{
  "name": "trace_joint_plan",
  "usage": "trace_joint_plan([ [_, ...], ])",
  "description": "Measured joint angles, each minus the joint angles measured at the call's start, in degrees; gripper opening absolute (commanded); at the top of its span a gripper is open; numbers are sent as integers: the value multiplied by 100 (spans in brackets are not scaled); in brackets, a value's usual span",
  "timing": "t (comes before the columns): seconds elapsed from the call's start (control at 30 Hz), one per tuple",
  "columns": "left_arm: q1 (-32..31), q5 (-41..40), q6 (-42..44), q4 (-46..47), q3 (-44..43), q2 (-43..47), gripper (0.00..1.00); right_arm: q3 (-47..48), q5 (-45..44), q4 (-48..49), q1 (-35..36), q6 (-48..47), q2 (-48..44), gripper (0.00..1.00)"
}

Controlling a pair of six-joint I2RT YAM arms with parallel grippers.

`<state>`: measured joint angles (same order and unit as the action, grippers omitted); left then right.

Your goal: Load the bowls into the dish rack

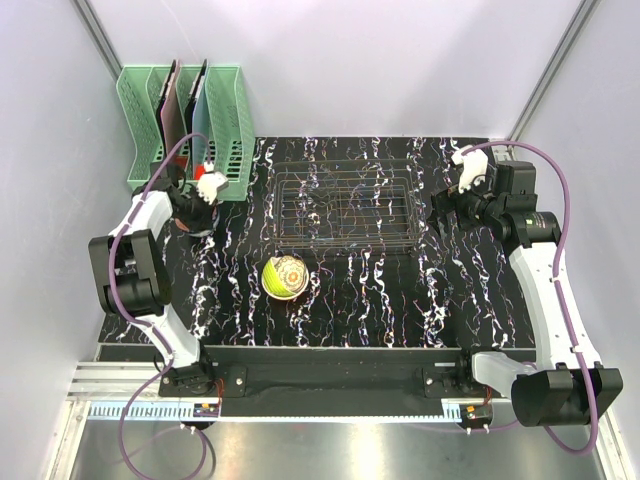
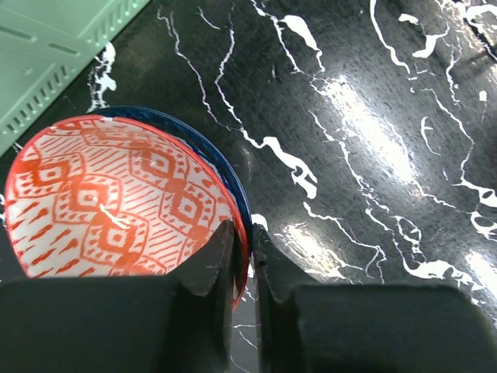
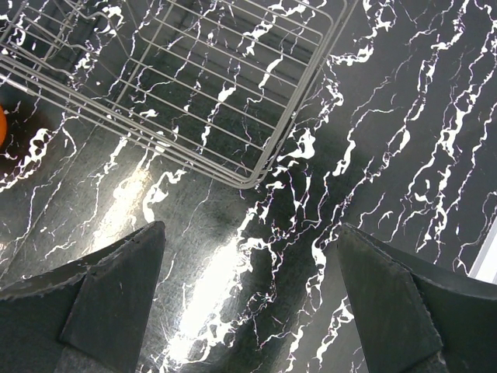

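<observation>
The dish rack [image 1: 345, 205], a low dark wire grid, lies mid-table with nothing in it. Its near corner shows in the right wrist view [image 3: 256, 167]. A lime green bowl [image 1: 283, 277] with a pale patterned bowl nested in it sits in front of the rack. In the left wrist view, a white bowl with red marks [image 2: 116, 198] rests inside a blue-rimmed bowl [image 2: 237, 186]. My left gripper [image 2: 242, 233] is shut on the red-marked bowl's rim; in the top view it [image 1: 195, 210] hides these bowls. My right gripper [image 3: 250, 229] [image 1: 443, 215] is open and empty, right of the rack.
A tall mint-green slotted holder [image 1: 190, 120] holding flat boards stands at the back left, just behind the left gripper; its edge shows in the left wrist view [image 2: 54, 54]. A sliver of orange [image 3: 2, 126] shows at the right wrist view's left edge.
</observation>
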<state>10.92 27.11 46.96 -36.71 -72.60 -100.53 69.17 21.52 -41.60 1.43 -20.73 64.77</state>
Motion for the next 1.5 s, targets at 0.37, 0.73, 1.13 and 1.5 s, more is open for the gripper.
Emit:
trace_joint_plan([
  [0.37,-90,140,92,-136,87,-61,18,0,66,0,0,0,0,100],
  [0.73,-90,179,116,-116,87,-83,11,0,203,0,0,22,0,100],
  [1.13,-90,212,114,-151,85,-63,4,0,223,0,0,66,15,100],
  [1.5,-90,291,111,-435,20,11,4,0,319,-2,0,103,55,100],
])
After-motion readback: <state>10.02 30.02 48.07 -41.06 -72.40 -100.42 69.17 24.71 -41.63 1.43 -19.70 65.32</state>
